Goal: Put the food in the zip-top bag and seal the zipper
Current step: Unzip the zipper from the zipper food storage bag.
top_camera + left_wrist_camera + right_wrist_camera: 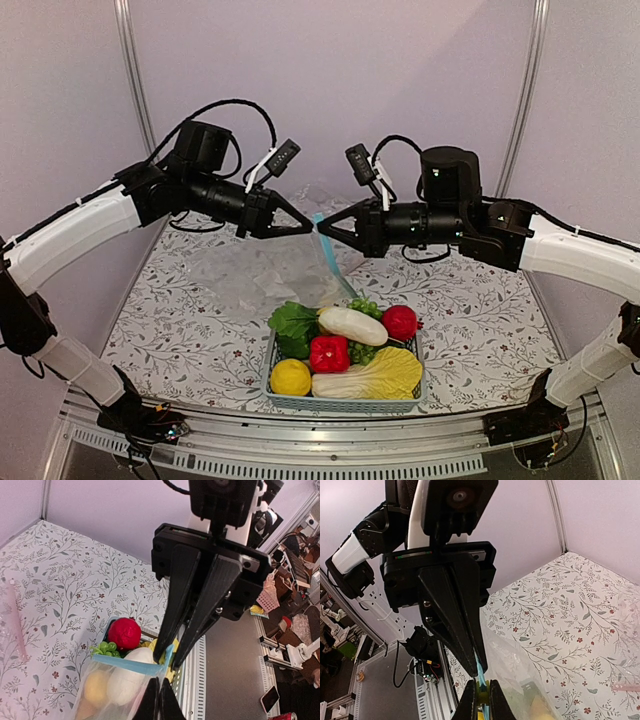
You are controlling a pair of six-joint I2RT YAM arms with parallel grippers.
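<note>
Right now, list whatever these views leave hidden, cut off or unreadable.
- Top view: the zipper shows only a short stretch; sealed or open is too small to tell.
- Top view: the lower layer of the basket is covered by the food on top.
- Left wrist view: food behind the bag is blurred by plastic and cut off at the bottom edge.

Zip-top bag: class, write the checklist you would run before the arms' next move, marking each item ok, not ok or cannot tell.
1. Left gripper shut on the zip-top bag at its mouth: ok.
2. Right gripper shut on the zipper: ok.
3. Bag mouth lifted off the table: ok.
4. Mouth open for loading: cannot tell.
5. Food inside the bag: not ok; the lemon, red pepper and white radish lie in the basket.
</note>
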